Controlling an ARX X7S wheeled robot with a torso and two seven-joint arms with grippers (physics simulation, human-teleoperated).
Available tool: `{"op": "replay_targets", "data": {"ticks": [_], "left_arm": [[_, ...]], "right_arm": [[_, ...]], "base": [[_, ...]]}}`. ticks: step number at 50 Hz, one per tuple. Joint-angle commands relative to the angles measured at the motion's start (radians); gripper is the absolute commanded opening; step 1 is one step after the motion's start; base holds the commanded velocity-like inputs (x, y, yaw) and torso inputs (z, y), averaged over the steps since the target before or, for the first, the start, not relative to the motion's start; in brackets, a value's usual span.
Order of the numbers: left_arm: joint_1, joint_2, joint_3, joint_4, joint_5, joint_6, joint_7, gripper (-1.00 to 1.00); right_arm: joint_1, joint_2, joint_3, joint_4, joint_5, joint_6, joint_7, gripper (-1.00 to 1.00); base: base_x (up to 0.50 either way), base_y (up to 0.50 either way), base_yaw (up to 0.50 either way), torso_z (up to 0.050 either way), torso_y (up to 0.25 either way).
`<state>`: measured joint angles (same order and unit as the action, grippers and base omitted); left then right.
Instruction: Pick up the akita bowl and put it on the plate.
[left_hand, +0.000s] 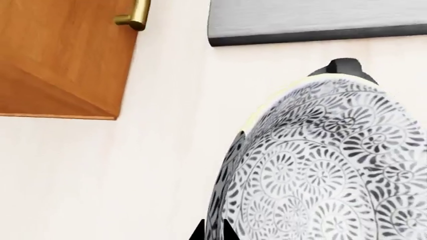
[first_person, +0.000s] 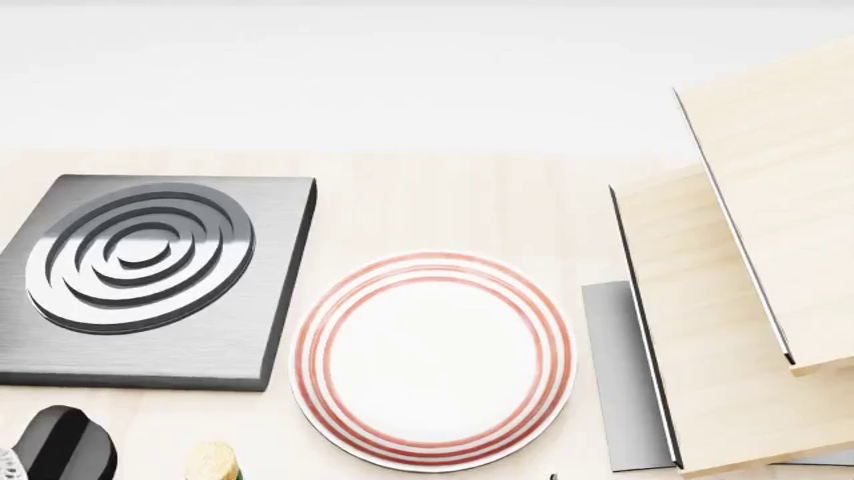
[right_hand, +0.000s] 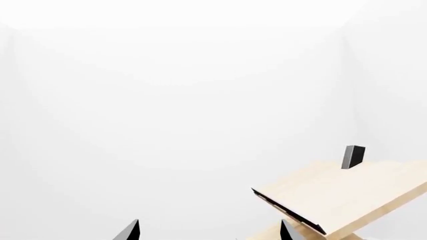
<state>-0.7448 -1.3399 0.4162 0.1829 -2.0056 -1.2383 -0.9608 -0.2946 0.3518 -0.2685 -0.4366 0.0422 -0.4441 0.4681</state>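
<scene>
One pale wooden counter (first_person: 441, 200) carries the plate (first_person: 434, 360), lying bare beside the grey stove burner (first_person: 147, 280). The akita bowl (left_hand: 327, 165) sits in the left tool (left_hand: 212, 232), closed on its rim. The right tool (right_hand: 210, 231) stands wide before a white wall (right_hand: 187, 100). No writing is readable.

A white plate (first_person: 434, 358) with thin red rings is seen at lower centre, lying bare on a pale wooden table (first_person: 441, 205); a square grey burner (first_person: 144, 280) is set just left of it; light wooden panels (first_person: 741, 290) are tilted at the right; a black rounded part (first_person: 64, 443) is cut off at the lower left corner.
</scene>
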Motion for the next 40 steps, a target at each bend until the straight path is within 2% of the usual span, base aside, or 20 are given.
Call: {"op": "replay_targets", "data": {"ticks": [1, 15, 26, 40], "left_arm": [[-0.096, -0.020, -0.034, 0.076, -0.064, -0.011, -0.068, -1.00], [-0.232, -0.009, -0.050, 0.127, -0.158, -0.031, -0.147, -1.00], [-0.300, -0.055, -0.104, 0.152, -0.228, -0.009, -0.143, -1.00], [-0.474, 0.010, -0.047, 0.085, -0.297, -0.048, -0.267, -1.00]], "right_arm": [[0.002, 0.002, -0.004, 0.003, 0.000, -0.001, 0.003, 1.00], [0.013, 0.003, -0.008, 0.020, 0.004, 0.000, 0.006, 1.00], [0.014, 0.006, -0.007, 0.019, 0.009, 0.004, 0.010, 1.00], [0.021, 0.009, -0.009, 0.024, 0.014, 0.008, 0.014, 1.00]], "base": [[0.00, 0.00, 0.00, 0.000, 0.000], [0.00, 0.00, 0.00, 0.000, 0.000], [0.00, 0.00, 0.00, 0.000, 0.000], [0.00, 0.00, 0.00, 0.000, 0.000]]}}
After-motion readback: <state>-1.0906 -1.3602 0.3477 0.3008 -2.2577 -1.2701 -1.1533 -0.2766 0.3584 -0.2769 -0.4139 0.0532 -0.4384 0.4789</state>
